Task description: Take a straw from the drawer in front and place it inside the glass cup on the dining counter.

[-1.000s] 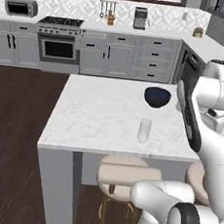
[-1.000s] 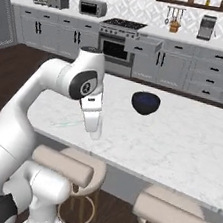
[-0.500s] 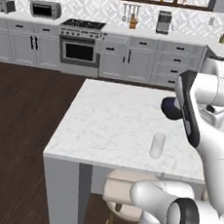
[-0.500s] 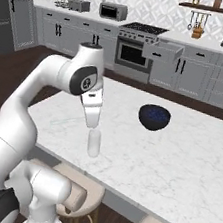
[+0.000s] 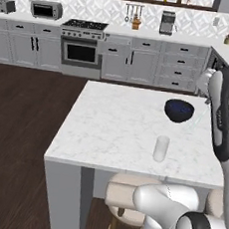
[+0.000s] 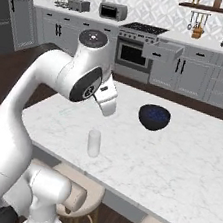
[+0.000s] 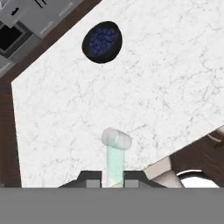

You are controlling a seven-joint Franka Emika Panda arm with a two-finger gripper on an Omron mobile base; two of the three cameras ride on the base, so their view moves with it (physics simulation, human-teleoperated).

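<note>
The glass cup [image 6: 94, 143] stands upright near the front edge of the dining counter [image 6: 187, 160], also seen in the left base view as the glass cup [image 5: 161, 149] on the dining counter [image 5: 115, 121]. My gripper [image 6: 107, 111] hangs well above the counter, off to the side of the cup, pointing down. In the hand view my gripper [image 7: 113, 183] is shut on the straw [image 7: 114, 164], a pale translucent stick that runs from between the fingertips to the rim of the glass cup [image 7: 116, 138]. Far back, the drawer [image 6: 163, 51] stands pulled out of the grey cabinets.
A dark blue bowl [image 5: 179, 110] sits on the marble beyond the cup, also the bowl [image 6: 154, 117] and the bowl [image 7: 102, 42]. Beige stools [image 5: 128, 193] stand under the counter's near edge. A black stove [image 5: 81, 53] and grey cabinets line the back wall.
The whole picture has shifted in both base views, so the base has driven along the counter. The gripper stays shut and has moved up and away from the cup.
</note>
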